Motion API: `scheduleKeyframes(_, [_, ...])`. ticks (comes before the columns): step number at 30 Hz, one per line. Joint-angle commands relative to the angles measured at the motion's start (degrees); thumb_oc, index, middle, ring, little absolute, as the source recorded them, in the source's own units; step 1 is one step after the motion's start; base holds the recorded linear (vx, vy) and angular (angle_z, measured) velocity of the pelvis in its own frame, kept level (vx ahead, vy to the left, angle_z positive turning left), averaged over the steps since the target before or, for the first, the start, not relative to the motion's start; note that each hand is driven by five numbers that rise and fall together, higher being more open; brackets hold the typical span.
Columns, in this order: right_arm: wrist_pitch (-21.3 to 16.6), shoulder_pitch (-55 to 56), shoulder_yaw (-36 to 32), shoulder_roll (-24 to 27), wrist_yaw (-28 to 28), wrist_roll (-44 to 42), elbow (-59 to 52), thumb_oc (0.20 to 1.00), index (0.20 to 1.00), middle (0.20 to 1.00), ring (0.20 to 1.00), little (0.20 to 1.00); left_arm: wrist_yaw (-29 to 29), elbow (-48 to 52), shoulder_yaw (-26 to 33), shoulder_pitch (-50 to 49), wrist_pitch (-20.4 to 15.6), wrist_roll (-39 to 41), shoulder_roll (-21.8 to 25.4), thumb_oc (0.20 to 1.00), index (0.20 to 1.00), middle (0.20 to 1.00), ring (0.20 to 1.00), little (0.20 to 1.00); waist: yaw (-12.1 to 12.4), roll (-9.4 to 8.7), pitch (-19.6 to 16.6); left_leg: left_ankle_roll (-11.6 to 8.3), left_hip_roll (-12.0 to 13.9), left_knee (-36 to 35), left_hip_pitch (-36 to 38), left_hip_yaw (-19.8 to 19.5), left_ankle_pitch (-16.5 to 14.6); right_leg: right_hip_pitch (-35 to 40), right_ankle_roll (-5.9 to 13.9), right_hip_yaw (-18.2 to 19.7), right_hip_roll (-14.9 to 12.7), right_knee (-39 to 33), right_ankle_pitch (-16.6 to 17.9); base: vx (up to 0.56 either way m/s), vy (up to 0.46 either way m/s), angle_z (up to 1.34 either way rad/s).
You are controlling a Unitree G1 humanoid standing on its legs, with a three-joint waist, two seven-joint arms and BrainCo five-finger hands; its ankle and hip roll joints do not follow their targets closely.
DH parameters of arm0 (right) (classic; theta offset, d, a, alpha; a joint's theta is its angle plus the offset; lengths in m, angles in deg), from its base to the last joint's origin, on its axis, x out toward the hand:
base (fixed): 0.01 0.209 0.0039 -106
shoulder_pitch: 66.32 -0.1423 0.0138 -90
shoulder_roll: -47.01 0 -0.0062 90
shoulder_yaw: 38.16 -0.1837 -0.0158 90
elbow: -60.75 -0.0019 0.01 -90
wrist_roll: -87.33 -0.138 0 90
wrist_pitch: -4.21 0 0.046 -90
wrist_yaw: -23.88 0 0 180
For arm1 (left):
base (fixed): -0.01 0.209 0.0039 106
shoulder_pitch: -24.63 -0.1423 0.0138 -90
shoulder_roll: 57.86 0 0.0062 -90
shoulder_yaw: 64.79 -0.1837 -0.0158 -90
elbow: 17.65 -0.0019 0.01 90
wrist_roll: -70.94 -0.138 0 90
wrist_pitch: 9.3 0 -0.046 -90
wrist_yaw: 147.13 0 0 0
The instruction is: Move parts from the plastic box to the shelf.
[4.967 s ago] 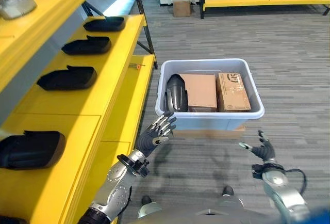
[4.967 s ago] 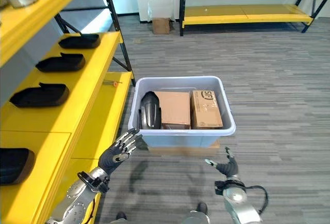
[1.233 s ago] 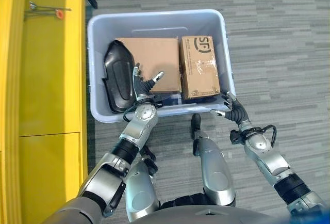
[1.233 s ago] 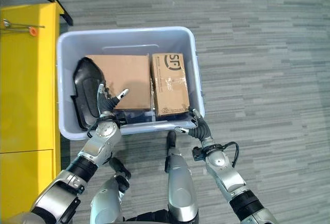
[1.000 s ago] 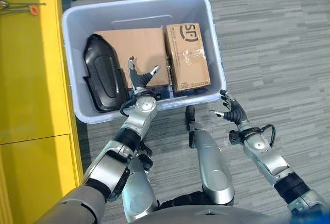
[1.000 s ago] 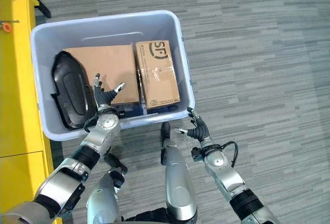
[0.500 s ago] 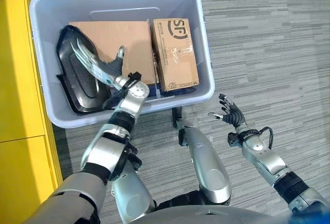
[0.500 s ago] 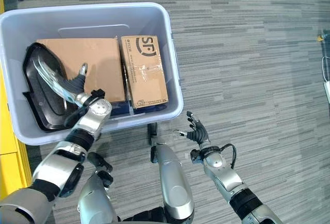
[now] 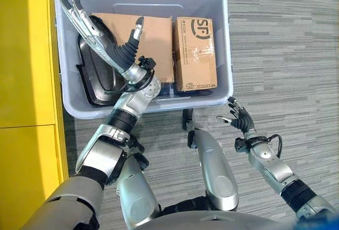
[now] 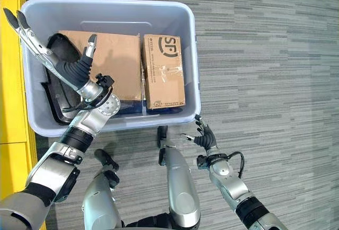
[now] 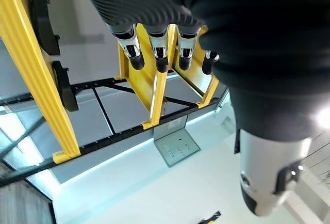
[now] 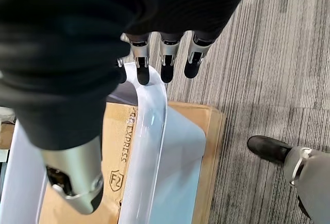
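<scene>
Black moulded plastic, the part (image 9: pixel 98 76) lies in the pale blue plastic box (image 9: pixel 225 55) at its 9 o'clock side, long axis running 12 to 6 o'clock, its narrower rounded end toward 12. Beside it sits a wide cardboard box (image 9: pixel 159 42) and, toward 3 o'clock, a narrower cardboard carton (image 9: pixel 195 55) with large printed letters on its top, sealed with clear tape. The left hand (image 9: pixel 114 52) is raised over the part, fingers straight and spread toward 11 o'clock, thumb stuck out toward 1 o'clock, grasping nothing. The right hand (image 9: pixel 239 118) hovers over grey striped floor (image 9: pixel 286 39) off the box's 5 o'clock corner, fingers loosely released. A yellow shelf (image 9: pixel 26 55) runs along 9 o'clock, just beside the box.
</scene>
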Motion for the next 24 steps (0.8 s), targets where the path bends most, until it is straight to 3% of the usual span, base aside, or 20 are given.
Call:
scheduleKeyframes(1, [-0.25,1.15,0.22,-1.74,-1.07,0.51,-1.64,1.0,1.0,1.0,1.0,1.0,-2.99,-1.44,0.91,-0.67,1.24,6.13,0.32,1.0,1.0,1.0,1.0,1.0,0.81,-1.17,-1.66,0.14,-0.96,6.78,-6.98,-4.37,-3.57,0.64,4.14,1.24,0.16,3.19,-7.47,-0.01,-0.021,0.06])
scheduleKeyframes(3, [-0.53,0.83,0.23,-1.93,-0.82,-0.7,-0.32,1.0,1.0,1.0,1.0,1.0,-9.11,-5.02,1.24,-1.64,2.83,18.07,-0.88,1.0,1.0,1.0,1.0,1.0,1.1,-1.51,-1.66,0.06,-0.81,7.13,-7.46,-4.5,-3.66,0.37,4.35,1.07,0.15,3.18,-7.16,-0.01,-0.041,0.05])
scheduleKeyframes(9, [-0.18,-0.3,0.48,-2.46,-0.98,-1.46,-0.15,1.0,1.0,1.0,1.0,1.0,-13.91,-10.18,1.78,-2.64,5.76,27.02,-2.06,1.0,1.0,1.0,1.0,1.0,1.1,-2.39,-1.66,-0.14,-0.38,7.62,-8.16,-4.43,-3.82,-0.13,4.64,0.87,0.31,3.08,-6.77,-0.01,-0.037,0.05])
scheduleKeyframes(11, [0.9,-1.08,0.51,-2.64,-0.98,-1.62,-0.39,1.0,1.0,1.0,1.0,1.0,-17.33,-12.24,2.06,-3.02,8.33,32.91,-3.1,1.0,1.0,1.0,1.0,1.0,0.97,-2.71,-1.66,-0.23,-0.27,7.6,-8.26,-4.36,-3.76,-0.44,4.75,0.92,0.45,3.13,-6.58,0.0,-0.007,0.03])
scheduleKeyframes(13, [1.64,-1.67,0.65,-2.95,-0.69,-1.82,-0.62,1.0,1.0,1.0,1.0,1.0,-22.49,-13.87,1.57,-3.51,9.02,31.09,-4.05,1.0,1.0,1.0,1.0,1.0,0.79,-3.08,-1.66,-0.19,-0.21,7.52,-8.42,-4.08,-3.87,-0.81,4.9,0.95,0.5,3.08,-6.29,0.0,0.0,0.0])
scheduleKeyframes(15, [2.42,-1.9,0.51,-2.75,-0.76,-1.73,-1.24,1.0,1.0,1.0,1.0,1.0,-22.78,-13.98,0.38,-3.55,9.96,27.88,-4.38,1.0,1.0,1.0,1.0,1.0,0.6,-3.19,-1.66,-0.17,-0.17,7.3,-8.52,-3.82,-3.81,-1.12,4.97,1.09,0.5,2.99,-6.08,0.0,0.0,0.0])
scheduleKeyframes(19, [3.62,-2.4,0.56,-2.26,-1.07,-1.45,-1.72,1.0,1.0,1.0,1.0,1.0,-22.58,-14.51,-0.76,-3.77,11.47,33.83,-5.39,1.0,1.0,1.0,1.0,1.0,0.03,-3.2,-1.66,-0.16,-0.29,7.07,-8.69,-3.35,-3.67,-1.81,5.0,1.65,0.61,3.03,-5.95,-0.01,0.036,0.0])
scheduleKeyframes(22, [3.28,-2.83,0.75,-2.54,-1.06,-1.34,-1.59,1.0,1.0,1.0,1.0,1.0,-27.98,-15.46,-1.19,-4.01,10.9,32.88,-6.0,1.0,1.0,1.0,1.0,1.0,-0.19,-3.45,-1.66,-0.15,-0.17,7.1,-8.86,-3.07,-3.65,-2.2,5.04,1.77,0.66,3.1,-5.78,0.0,0.0,0.0])
scheduleKeyframes(24, [1.82,-3.14,0.52,-2.47,-1.33,-2.32,-1.62,1.0,1.0,1.0,1.0,1.0,-32.9,-15.69,-2.03,-4.07,12.72,35.13,-6.61,1.0,1.0,1.0,1.0,1.0,-0.38,-3.4,-1.66,-0.04,-0.19,7.0,-8.8,-2.87,-3.61,-2.32,5.04,1.92,0.69,3.01,-5.68,0.0,0.0,0.0])
